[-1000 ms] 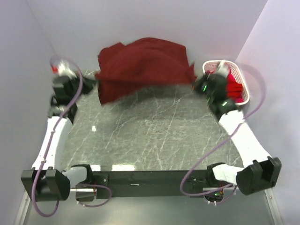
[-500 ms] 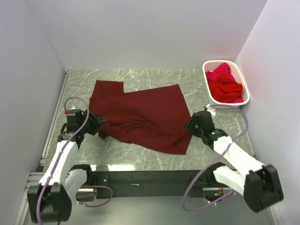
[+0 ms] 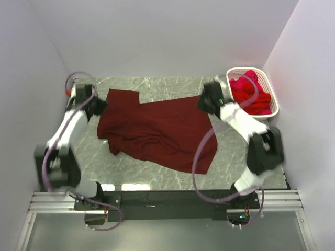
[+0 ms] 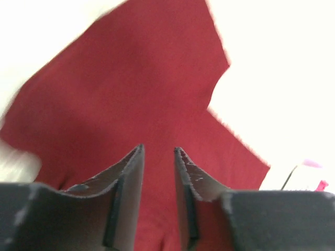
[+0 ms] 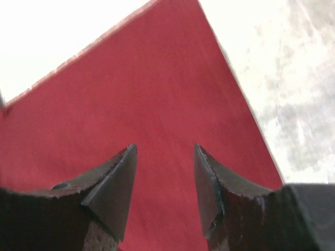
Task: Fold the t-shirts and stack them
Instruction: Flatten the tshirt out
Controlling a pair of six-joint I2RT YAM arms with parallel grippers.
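Flattening step, I'd judge: the dark maroon soft cloth t-shirt (image 3: 157, 130) lies rumpled mid grey marbled worktop (image 3: 167, 86). The left claw (image 4: 158, 149) hovers at its 10 o'clock corner and the right claw (image 5: 165, 146) at 2 o'clock, both parted, empty. Next, the bunched 7 o'clock edge wants smoothing.

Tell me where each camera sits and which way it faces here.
Top external: above and behind the arm bases, looking down on the table, maroon t-shirt and basket; both arms, left gripper and right gripper show.
Left wrist: on the left arm, looking past its open fingers onto the maroon t-shirt.
Right wrist: likewise, over the shirt's edge and table.
Shared: all three see the maroon t-shirt.
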